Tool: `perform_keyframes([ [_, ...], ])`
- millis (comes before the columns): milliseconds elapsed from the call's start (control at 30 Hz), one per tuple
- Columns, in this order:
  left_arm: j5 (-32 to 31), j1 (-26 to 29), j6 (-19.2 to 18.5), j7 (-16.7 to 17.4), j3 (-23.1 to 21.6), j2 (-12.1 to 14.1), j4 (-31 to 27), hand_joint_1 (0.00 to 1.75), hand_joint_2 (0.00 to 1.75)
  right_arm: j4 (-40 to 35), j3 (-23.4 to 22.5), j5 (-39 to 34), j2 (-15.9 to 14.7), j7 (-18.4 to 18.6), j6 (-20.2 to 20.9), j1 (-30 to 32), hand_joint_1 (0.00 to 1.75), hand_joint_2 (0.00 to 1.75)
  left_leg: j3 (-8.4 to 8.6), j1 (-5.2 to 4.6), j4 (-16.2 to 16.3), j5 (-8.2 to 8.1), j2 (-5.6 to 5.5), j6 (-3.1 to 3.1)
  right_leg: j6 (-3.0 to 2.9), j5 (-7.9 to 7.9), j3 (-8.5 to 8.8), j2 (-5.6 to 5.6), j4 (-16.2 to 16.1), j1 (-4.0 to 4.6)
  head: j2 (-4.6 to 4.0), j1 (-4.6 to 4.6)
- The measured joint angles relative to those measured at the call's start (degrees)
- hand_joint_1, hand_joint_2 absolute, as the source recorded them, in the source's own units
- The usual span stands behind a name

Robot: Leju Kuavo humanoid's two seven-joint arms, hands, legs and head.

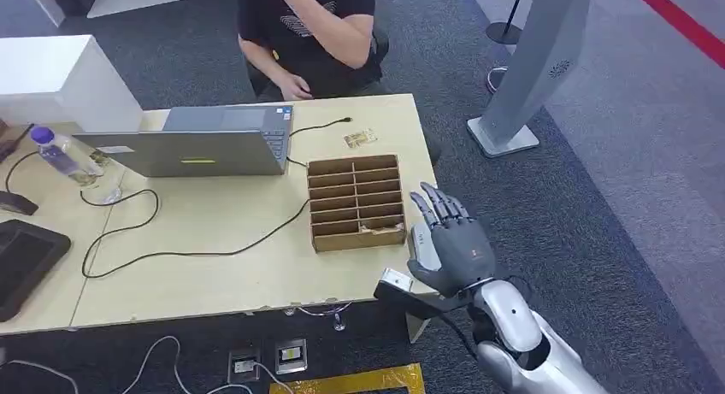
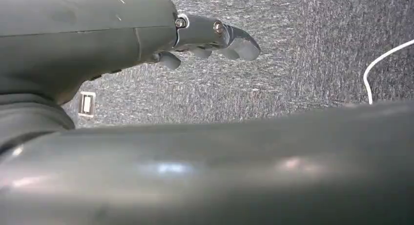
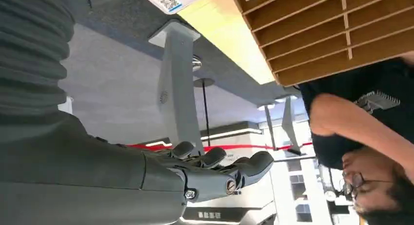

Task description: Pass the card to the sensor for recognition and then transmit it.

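While the right hand (image 1: 445, 240) hovers empty, the left hand (image 2: 215, 37) overhangs carpet (image 2: 293, 64).

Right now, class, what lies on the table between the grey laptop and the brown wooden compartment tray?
In the head view, a black cable crosses the bare tabletop between the grey laptop and the brown wooden compartment tray.

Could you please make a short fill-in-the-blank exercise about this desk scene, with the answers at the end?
1. The wooden card organizer stands on the table beside the open ____.
2. The right hand hovers just past the table's edge with its fingers ____, holding nothing.
3. A clear bottle near the table's left end has a ____ cap.
4. A black ____ runs across the table from the laptop's side.

Missing words: laptop; spread; purple; cable
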Motion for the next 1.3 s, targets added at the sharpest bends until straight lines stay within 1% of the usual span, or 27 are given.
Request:
perform_keyframes([
  [167,-0.02,-0.02,-0.02,0.00,0.00,0.00,0.00,0.00,0.00,1.14,0.24,0.00,1.31,-0.61,2.16,-0.34,0.00,1.75,0.00,0.00,0.00,0.00,0.00,0.00,0.00,0.00,0.00,0.00,0.00,0.00,0.00,0.00],
  [467,-0.15,-0.02,-0.04,0.00,0.00,-0.02,-0.02,0.00,0.00,2.86,0.98,0.11,2.36,-0.81,3.06,-0.75,0.00,1.75,0.00,0.00,0.00,0.00,0.00,0.00,0.00,0.00,0.00,0.00,0.00,0.00,0.00,0.00],
  [533,-0.35,-0.03,-0.07,0.00,-0.02,-0.02,-0.02,0.00,0.00,3.43,1.00,0.48,2.62,-0.81,2.47,-0.76,0.00,1.75,0.00,0.00,0.00,0.00,0.00,0.00,0.00,0.00,0.00,0.00,0.00,0.00,0.00,0.00],
  [667,-0.54,-0.05,-0.15,0.00,-0.02,-0.02,0.00,0.00,0.00,6.52,1.07,0.92,4.02,-1.73,-0.24,-1.28,0.00,1.75,-0.01,0.00,0.00,0.00,0.00,0.00,0.00,0.00,0.00,0.00,0.01,0.00,0.00,0.00],
  [800,-0.54,-0.10,-0.15,0.00,-0.02,-0.02,0.00,0.00,0.00,8.70,1.09,1.38,5.84,-2.30,-0.46,-2.82,0.00,1.75,0.00,0.01,0.00,0.00,0.01,0.00,0.00,0.00,-0.01,0.02,0.01,0.01,0.00,0.00],
  [933,-0.63,-0.10,-0.20,-0.11,-0.02,-0.02,0.00,0.00,0.00,10.18,1.07,2.53,7.23,-1.88,-0.53,-3.93,0.00,1.75,0.00,0.01,0.00,0.01,0.00,-0.02,0.00,0.00,-0.01,0.02,0.01,0.02,0.00,0.00],
  [1133,-1.35,-0.12,-0.76,-0.63,-0.02,0.00,0.00,0.00,0.00,13.05,0.92,3.85,8.52,-1.29,-1.93,-5.03,0.00,1.75,-0.01,0.01,0.00,0.01,0.00,-0.02,0.00,0.00,-0.01,0.02,0.01,0.01,0.00,0.02],
  [1300,-1.68,-0.12,-1.22,-0.94,-0.02,0.04,0.00,0.00,0.00,14.25,0.55,4.20,8.83,-0.77,-1.93,-5.46,0.00,1.75,-0.01,0.01,0.00,0.01,0.00,-0.02,0.00,0.00,-0.01,0.02,0.01,0.01,0.00,0.00],
])
